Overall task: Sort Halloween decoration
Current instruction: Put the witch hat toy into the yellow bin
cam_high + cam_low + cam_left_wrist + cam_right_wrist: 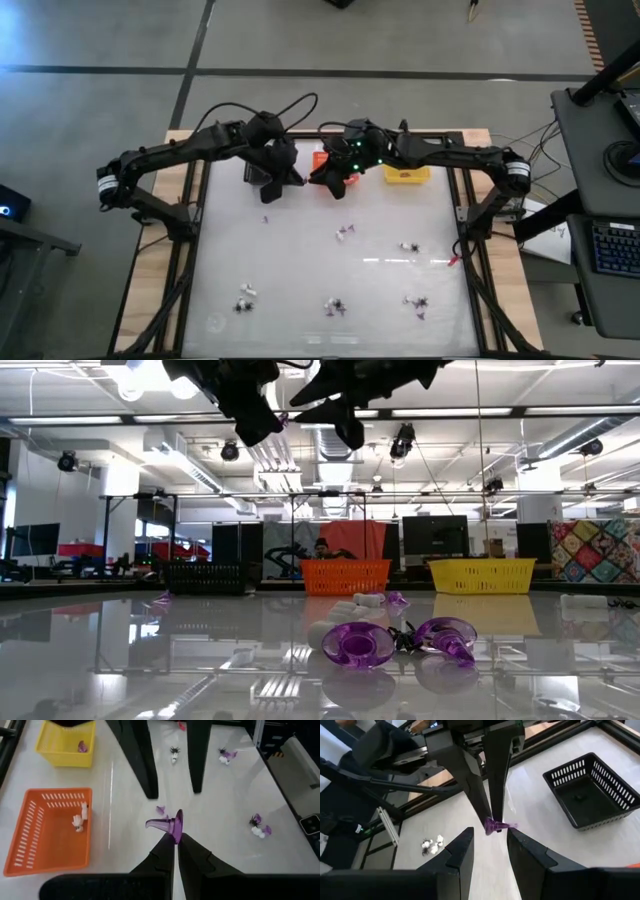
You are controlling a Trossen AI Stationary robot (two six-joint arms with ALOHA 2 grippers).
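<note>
Purple trinket [172, 824] pinched in left tool [175, 840], above open tabletop [225, 795].

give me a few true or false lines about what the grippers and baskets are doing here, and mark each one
1. The left gripper is shut on a purple plastic witch hat. True.
2. The right gripper holds that hat too. False: its fingers are open, either side of the hat.
3. The orange plastic basket holds a small white trinket. True.
4. The yellow plastic basket holds nothing. False: a purple piece lies in it.
5. The black plastic basket lies tipped on its side. False: it sits upright, opening up.
</note>
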